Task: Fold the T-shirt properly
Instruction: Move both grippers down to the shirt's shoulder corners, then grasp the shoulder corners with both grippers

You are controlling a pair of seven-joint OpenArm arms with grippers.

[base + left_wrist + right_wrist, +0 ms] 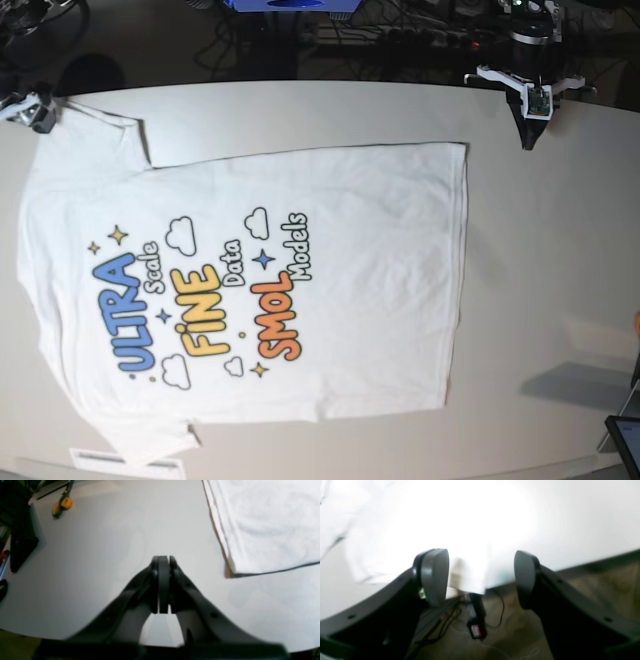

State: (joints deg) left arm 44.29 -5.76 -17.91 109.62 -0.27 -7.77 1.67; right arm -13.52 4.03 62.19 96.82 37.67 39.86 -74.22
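Observation:
The T-shirt [260, 280] lies flat on the white table [560, 250], print side up, with blue "ULTRA", yellow "FINE" and orange "SMOL" lettering. My left gripper [163, 560] is shut on nothing and hovers over bare table, apart from the shirt's hem corner [262, 525]. In the base view the left gripper [527, 138] points down at the table's far right. My right gripper [481, 578] is open at the table's edge, with blurred, overexposed white cloth [470, 580] between its fingers [435, 577]. In the base view the right gripper [32, 110] sits at the far left by a sleeve [95, 135].
An orange-handled tool [62, 503] and a black block [22, 535] lie at the table's edge beyond the left gripper. Cables and a small red-labelled device [476, 630] are on the floor below the right gripper. A tablet corner [628, 442] is at the near right.

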